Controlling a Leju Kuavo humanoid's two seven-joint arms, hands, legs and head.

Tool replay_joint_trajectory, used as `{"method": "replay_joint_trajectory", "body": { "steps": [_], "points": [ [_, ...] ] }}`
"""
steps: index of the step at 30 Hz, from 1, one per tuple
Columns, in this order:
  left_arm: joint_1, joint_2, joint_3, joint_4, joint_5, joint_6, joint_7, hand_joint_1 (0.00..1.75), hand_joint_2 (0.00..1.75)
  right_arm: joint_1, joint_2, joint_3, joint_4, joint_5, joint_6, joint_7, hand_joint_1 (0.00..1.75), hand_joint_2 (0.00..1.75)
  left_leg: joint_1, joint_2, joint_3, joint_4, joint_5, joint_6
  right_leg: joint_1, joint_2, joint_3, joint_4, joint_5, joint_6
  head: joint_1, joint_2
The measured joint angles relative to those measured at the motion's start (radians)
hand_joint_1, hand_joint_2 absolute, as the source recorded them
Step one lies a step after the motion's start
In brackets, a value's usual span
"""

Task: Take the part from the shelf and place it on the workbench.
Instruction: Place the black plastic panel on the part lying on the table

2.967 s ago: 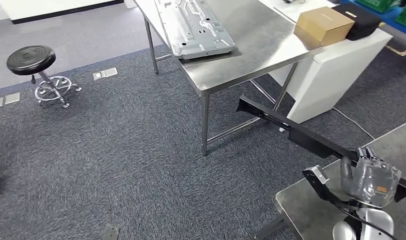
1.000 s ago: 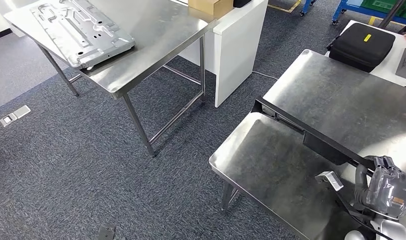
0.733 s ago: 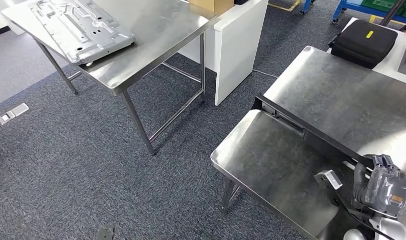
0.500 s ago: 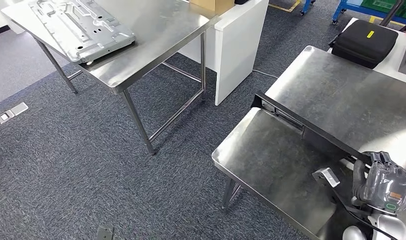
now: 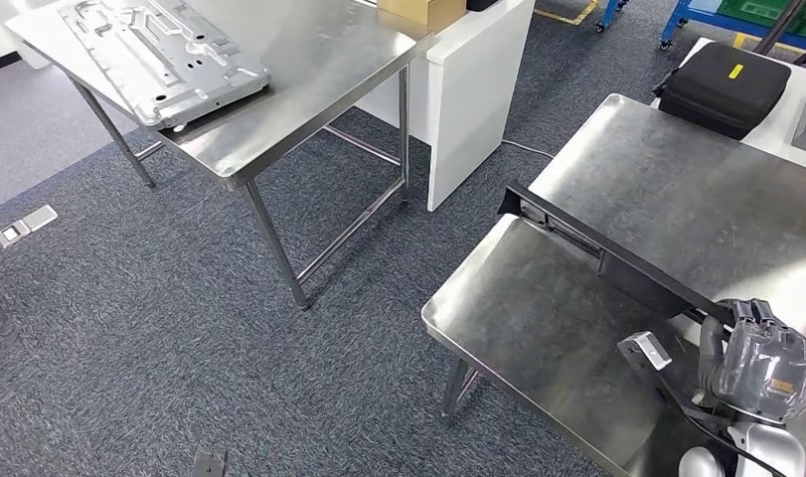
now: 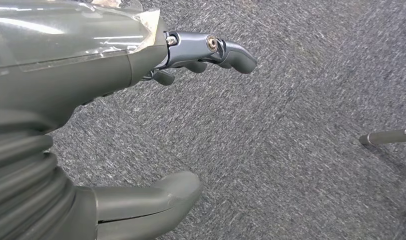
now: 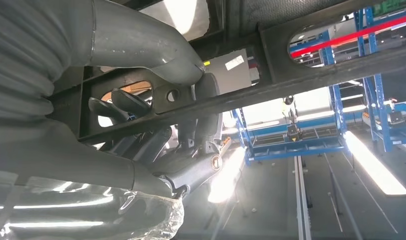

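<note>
My right hand (image 5: 761,363) grips one end of a long black metal part (image 5: 617,263) at the lower right of the head view. The part reaches out toward the middle of the view, above the seam between two steel workbench tops (image 5: 538,318); whether it touches them I cannot tell. In the right wrist view my right hand (image 7: 155,125) has its thumb (image 7: 140,45) over the dark slotted part (image 7: 291,75) and its fingers curled behind it. My left hand (image 6: 115,75) hangs over grey carpet, its fingers (image 6: 216,47) spread and holding nothing.
A second steel top (image 5: 697,189) lies behind the part, with a black case (image 5: 726,84) beyond it. At the far left stands another steel table (image 5: 309,89) bearing a grey metal panel (image 5: 160,50), beside a white cabinet (image 5: 468,79). Carpet lies between.
The whole view has swung since three seconds ago, bringing the two steel tops under the part. Over the last second the picture shifts only slightly; my right hand keeps its hold.
</note>
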Motion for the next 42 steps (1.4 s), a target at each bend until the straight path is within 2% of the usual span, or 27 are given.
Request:
{"method": "replay_joint_trajectory", "body": {
  "steps": [10, 16, 37, 42],
  "points": [
    [0.0, 0.0, 0.0, 0.0, -0.005, -0.005, -0.001, 0.0, 1.75, 0.032, 0.004, -0.001, -0.031, 0.011, 0.002, 0.01, 1.75, 1.75, -0.002, 0.0, 0.066, -0.083, 0.023, 0.003, -0.001, 0.0, 0.064, -0.081, 0.02, 0.004, 0.0, 0.0],
    [0.0, 0.0, 0.0, 0.0, -0.007, -0.006, -0.003, 0.0, 1.75, 0.039, 0.005, -0.001, -0.04, 0.011, 0.008, 0.01, 1.75, 1.75, -0.002, 0.0, 0.086, -0.112, 0.03, 0.004, -0.001, 0.0, 0.085, -0.11, 0.027, 0.004, 0.0, 0.0],
    [0.0, 0.0, 0.004, 0.0, -0.017, -0.005, -0.006, 0.0, 1.75, 0.04, 0.006, -0.001, -0.049, 0.011, 0.014, 0.004, 1.75, 1.75, -0.003, 0.0, 0.089, -0.117, 0.03, 0.003, -0.001, 0.0, 0.088, -0.117, 0.028, 0.005, 0.0, 0.0],
    [0.001, 0.0, 0.005, 0.0, -0.017, -0.003, -0.006, 0.0, 1.75, 0.04, -0.009, -0.022, -0.051, 0.008, 0.028, 0.01, 1.75, 1.75, -0.003, 0.0, 0.089, -0.117, 0.03, 0.003, -0.001, 0.0, 0.088, -0.117, 0.028, 0.005, 0.0, 0.0]
  ]
}}
